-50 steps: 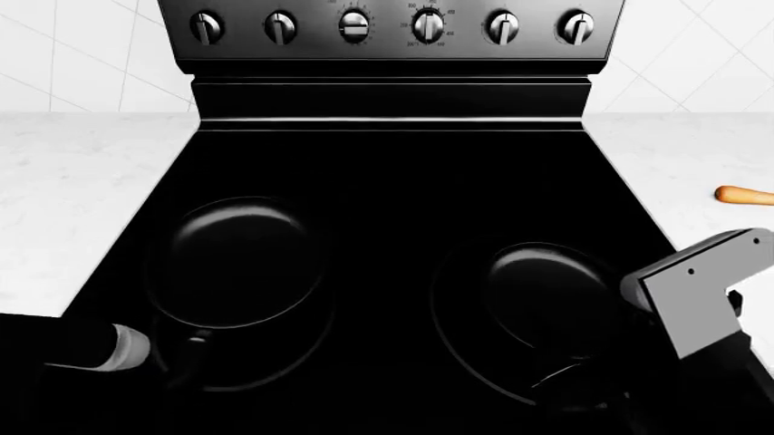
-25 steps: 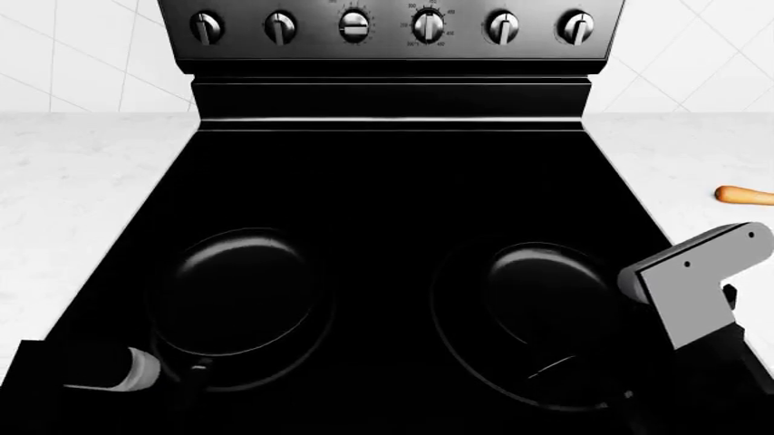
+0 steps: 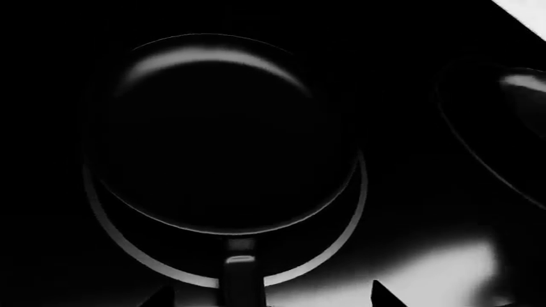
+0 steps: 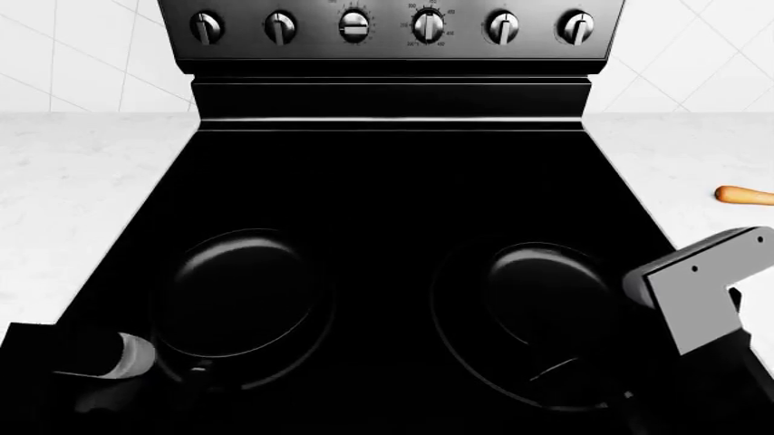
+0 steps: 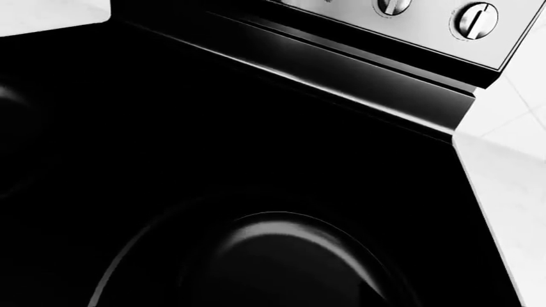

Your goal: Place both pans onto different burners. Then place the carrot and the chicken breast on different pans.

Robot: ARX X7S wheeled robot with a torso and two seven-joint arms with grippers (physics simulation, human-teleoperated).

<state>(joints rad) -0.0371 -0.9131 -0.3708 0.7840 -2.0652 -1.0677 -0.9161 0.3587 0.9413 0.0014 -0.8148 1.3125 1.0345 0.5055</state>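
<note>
Pans: left pan (image 4: 242,294) at 7 o'clock and right pan (image 4: 545,299) at 5 o'clock, each on its own burner
Carrot (image 4: 741,195): on the worktop (image 4: 701,172) at 3 o'clock, long axis across the view (chicken breast out of sight)
Nearer arm: your right; you reach out to 1 o'clock from it
Hands: neither shows clearly, so you cannot tell their opening

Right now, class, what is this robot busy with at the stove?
Two black pans sit on the glass cooktop, each on its own front burner: the left pan and the right pan. The left arm is low by the left pan's handle, and the right arm hangs beside the right pan. Neither gripper's fingers can be made out clearly. An orange carrot lies on the white counter to the right. Both pans look empty; no chicken is in view.
</note>
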